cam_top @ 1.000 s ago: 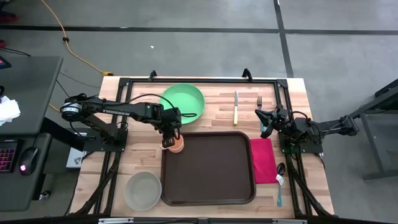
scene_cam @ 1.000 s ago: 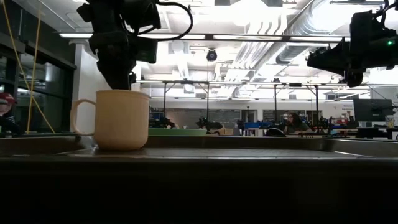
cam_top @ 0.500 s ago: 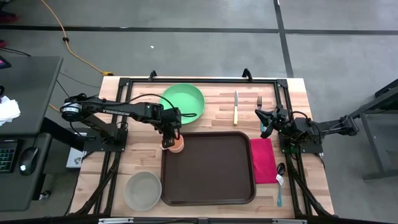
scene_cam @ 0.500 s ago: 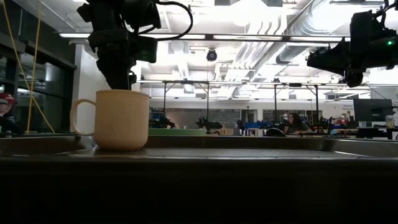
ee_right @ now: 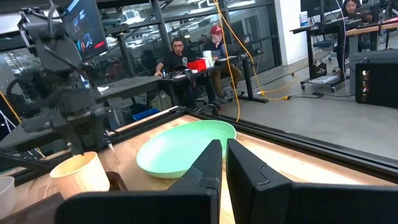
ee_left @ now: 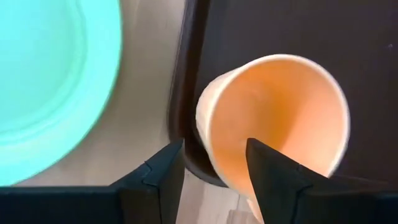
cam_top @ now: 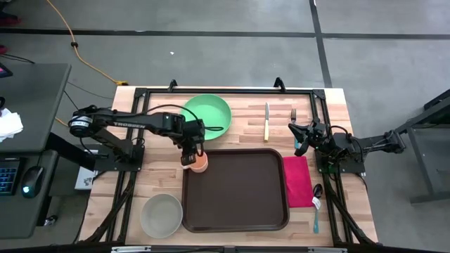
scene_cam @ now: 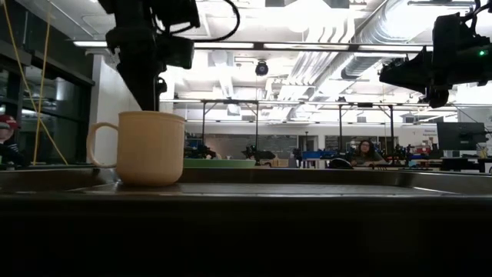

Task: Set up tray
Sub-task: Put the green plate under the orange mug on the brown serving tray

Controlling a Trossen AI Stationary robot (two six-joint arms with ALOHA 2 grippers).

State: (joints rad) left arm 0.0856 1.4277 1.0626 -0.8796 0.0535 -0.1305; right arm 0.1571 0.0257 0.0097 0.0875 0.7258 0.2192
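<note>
Bench (cam_top: 330,105) | tray (cam_top: 239,193) mid-bench | green plate (cam_top: 207,112) beyond tray's far-left corner | cup (cam_top: 200,163) upright on tray's far-left corner | left gripper (cam_top: 188,156) over cup, fingers apart astride rim; advise lifting straight up, clearing the rim | right gripper (cam_top: 299,144) right of tray, fingers together.

Overhead view evenly lit, soft shadows. Low view strongly backlit by ceiling lights (scene_cam: 307,31): mug (scene_cam: 146,148) dim, near foreground black. Left wrist close-up blurred, mug rim soft.
</note>
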